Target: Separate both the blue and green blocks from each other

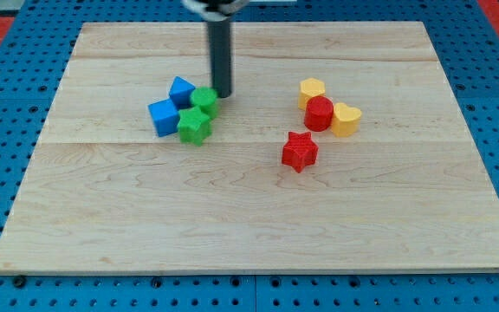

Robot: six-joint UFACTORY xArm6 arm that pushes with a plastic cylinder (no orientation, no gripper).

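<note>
Two blue blocks and two green blocks sit bunched together left of the board's middle. A blue block (181, 90) is at the top of the bunch and a blue cube (164, 116) at its left. A round green block (204, 99) touches the top blue one, and a green star (195, 126) sits below it against the blue cube. My tip (222, 94) stands just to the right of the round green block, touching or nearly touching it.
On the right half of the wooden board (258, 225) are a yellow block (312, 90), a red cylinder (319, 113), a yellow heart-like block (346, 119) and a red star (299, 151), close together. A blue pegboard surface surrounds the board.
</note>
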